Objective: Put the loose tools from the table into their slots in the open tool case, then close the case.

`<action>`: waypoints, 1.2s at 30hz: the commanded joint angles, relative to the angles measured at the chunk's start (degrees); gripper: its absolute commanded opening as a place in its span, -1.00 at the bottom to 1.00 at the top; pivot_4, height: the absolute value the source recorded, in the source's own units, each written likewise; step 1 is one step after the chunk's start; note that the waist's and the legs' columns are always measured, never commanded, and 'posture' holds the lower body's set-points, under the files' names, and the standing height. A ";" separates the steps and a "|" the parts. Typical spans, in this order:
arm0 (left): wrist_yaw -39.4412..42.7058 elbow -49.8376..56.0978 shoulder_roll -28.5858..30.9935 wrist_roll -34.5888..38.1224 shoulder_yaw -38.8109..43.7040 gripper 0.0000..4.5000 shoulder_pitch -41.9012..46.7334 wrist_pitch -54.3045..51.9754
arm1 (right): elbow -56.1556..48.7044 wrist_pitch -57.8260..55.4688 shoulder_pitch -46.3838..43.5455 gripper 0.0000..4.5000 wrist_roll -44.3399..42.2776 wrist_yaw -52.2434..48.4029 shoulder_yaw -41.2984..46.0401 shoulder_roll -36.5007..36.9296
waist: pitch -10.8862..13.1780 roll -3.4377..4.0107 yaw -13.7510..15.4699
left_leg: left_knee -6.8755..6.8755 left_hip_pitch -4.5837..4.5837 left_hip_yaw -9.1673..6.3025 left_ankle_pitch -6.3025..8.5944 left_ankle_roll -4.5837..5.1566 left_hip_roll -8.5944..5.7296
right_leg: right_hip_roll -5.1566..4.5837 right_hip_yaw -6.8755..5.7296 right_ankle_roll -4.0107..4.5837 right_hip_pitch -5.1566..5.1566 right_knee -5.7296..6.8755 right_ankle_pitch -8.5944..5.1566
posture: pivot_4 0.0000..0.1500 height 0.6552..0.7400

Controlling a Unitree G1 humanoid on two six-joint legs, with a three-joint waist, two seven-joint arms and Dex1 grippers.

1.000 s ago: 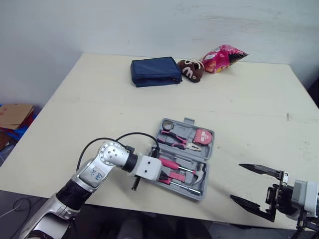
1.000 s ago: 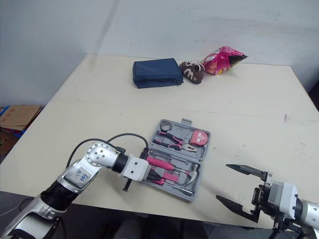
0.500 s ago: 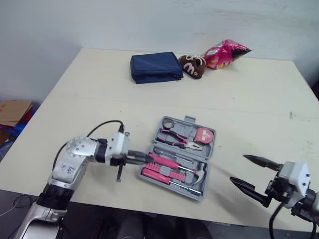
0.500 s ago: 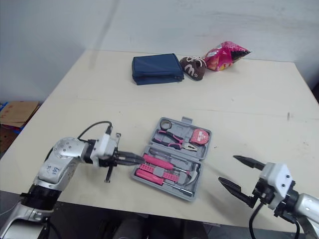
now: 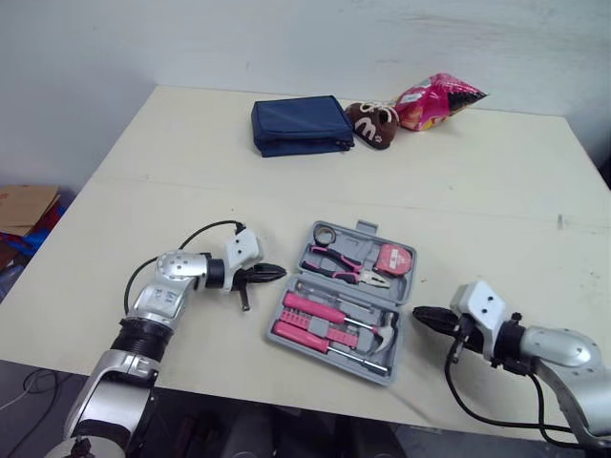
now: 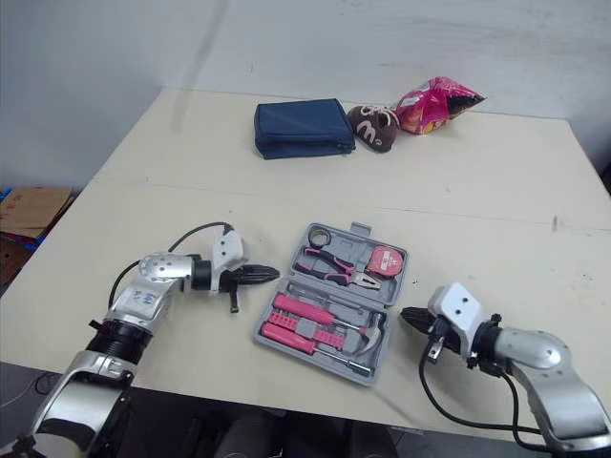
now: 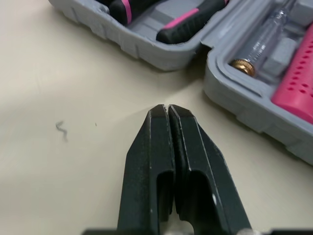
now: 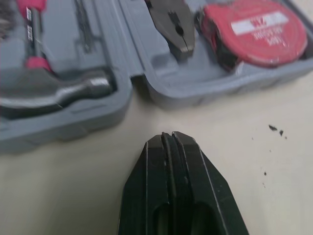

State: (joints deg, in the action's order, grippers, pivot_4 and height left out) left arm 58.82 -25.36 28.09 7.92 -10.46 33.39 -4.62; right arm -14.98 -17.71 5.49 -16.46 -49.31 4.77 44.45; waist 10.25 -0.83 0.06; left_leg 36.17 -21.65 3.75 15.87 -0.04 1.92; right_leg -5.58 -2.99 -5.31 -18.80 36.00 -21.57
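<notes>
The grey tool case (image 5: 361,229) lies open at the table's near middle. Its far half holds pliers (image 5: 344,265) and a red tape measure (image 5: 391,259); its near half holds pink-handled screwdrivers (image 5: 315,310) and a hammer (image 5: 382,334). My left gripper (image 5: 275,274) is shut and empty, low over the table just left of the case, pointing at it; the left wrist view has its fingers (image 7: 159,147) pressed together a short way from the case wall (image 7: 161,51). My right gripper (image 5: 420,313) is shut and empty, just right of the case, its fingers (image 8: 156,171) facing the hammer head (image 8: 93,85).
A navy pouch (image 5: 299,125), a brown plush bag (image 5: 374,122) and a pink snack bag (image 5: 439,98) lie at the table's far side. Bare tabletop surrounds the case. The table's near edge runs close behind both arms.
My right gripper has gone from wide open to shut and moved in toward the case's right side. My left gripper has drawn back from over the case to its left.
</notes>
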 commanded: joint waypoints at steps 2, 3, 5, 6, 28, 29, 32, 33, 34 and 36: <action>0.44 0.92 -1.87 -0.34 -0.56 -1.00 -0.63 0.31 | 0.74 0.14 -1.42 -0.98 0.87 -0.17 -1.85 -0.96 | 0.00 -0.03 -0.09 | 0.01 0.00 -0.01 -0.01 0.01 0.00 | 0.00 0.00 -0.04 0.01 0.00 0.02 | 1.00 1.00; 0.88 2.03 -2.24 0.10 -0.61 -1.00 -1.04 -0.06 | 0.77 0.51 -1.75 -0.98 1.06 -0.08 -2.24 -1.36 | 0.00 -0.03 -0.25 | 0.01 0.01 -0.02 -0.01 0.01 0.01 | 0.01 0.00 -0.04 0.02 0.00 0.02 | 1.00 1.00; 1.49 3.65 -2.86 0.70 -0.66 -1.00 -1.65 -0.46 | 1.02 1.36 -2.36 -0.98 1.45 0.01 -2.81 -2.08 | 0.01 -0.03 -0.37 | -0.02 0.04 0.01 -0.05 -0.06 0.03 | 0.03 0.03 -0.04 0.02 0.00 0.02 | 1.00 1.00; 1.90 4.62 -3.03 0.96 -0.79 -1.00 -2.07 -0.95 | 1.29 1.76 -2.79 -0.98 1.76 0.17 -3.16 -2.49 | 0.01 -0.03 -0.38 | -0.02 0.05 0.01 -0.07 -0.11 0.05 | 0.05 0.03 -0.04 0.02 0.00 0.02 | 1.00 1.00; -1.00 24.19 0.91 2.63 1.51 -1.00 -13.67 -12.60 | -4.91 -3.02 -1.76 -0.98 1.61 -0.15 -6.29 -3.50 | 0.02 -0.06 -0.51 | -0.16 0.07 -0.01 -0.02 -0.12 0.13 | 0.06 0.05 -0.02 0.03 -0.10 0.02 | 1.00 1.00; -1.12 24.66 1.11 2.56 1.38 -1.00 -13.84 -13.01 | -4.67 -2.88 -1.71 -0.98 1.87 -0.06 -6.21 -3.38 | 0.03 -0.06 -0.51 | -0.16 0.07 -0.01 -0.02 -0.12 0.13 | 0.06 0.06 -0.02 0.03 -0.11 0.02 | 1.00 1.00; -3.05 26.04 2.28 0.68 1.10 -1.00 -14.18 -13.94 | -3.49 -1.63 -1.50 -0.98 3.28 0.33 -5.65 -2.72 | 0.03 -0.06 -0.52 | -0.16 0.08 0.00 -0.01 -0.12 0.14 | 0.06 0.06 -0.02 0.03 -0.10 0.02 | 1.00 1.00; -4.06 26.33 2.36 0.39 1.46 -1.00 -14.28 -14.28 | -3.25 -1.52 -1.36 -0.98 3.48 0.42 -5.27 -2.47 | 0.03 -0.06 -0.53 | -0.16 0.08 0.00 -0.01 -0.12 0.14 | 0.06 0.07 -0.02 0.03 -0.10 0.02 | 1.00 1.00; -5.21 26.20 2.40 0.48 2.46 -1.00 -14.19 -14.69 | -3.07 -1.40 -1.12 -0.98 3.56 0.65 -4.38 -2.15 | 0.03 -0.06 -0.50 | -0.16 0.08 0.00 -0.01 -0.12 0.14 | 0.06 0.07 -0.02 0.03 -0.10 0.02 | 1.00 1.00; -5.90 25.94 2.85 1.26 3.86 -1.00 -14.02 -15.27 | -2.85 -0.15 -0.61 -0.98 4.00 1.80 -2.40 -1.86 | 0.03 -0.06 -0.34 | -0.16 0.08 -0.01 -0.01 -0.11 0.14 | 0.05 0.07 -0.01 0.03 -0.10 0.02 | 1.00 1.00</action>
State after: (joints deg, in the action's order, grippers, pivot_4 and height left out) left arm 54.09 -0.66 30.11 8.81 -8.73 19.59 -19.37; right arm -17.83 -18.49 3.79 -13.22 -48.03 0.91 42.09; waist 10.28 -0.89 -0.29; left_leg 36.01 -21.58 3.73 15.87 -0.15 2.06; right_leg -5.53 -2.93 -5.32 -18.76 35.89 -21.55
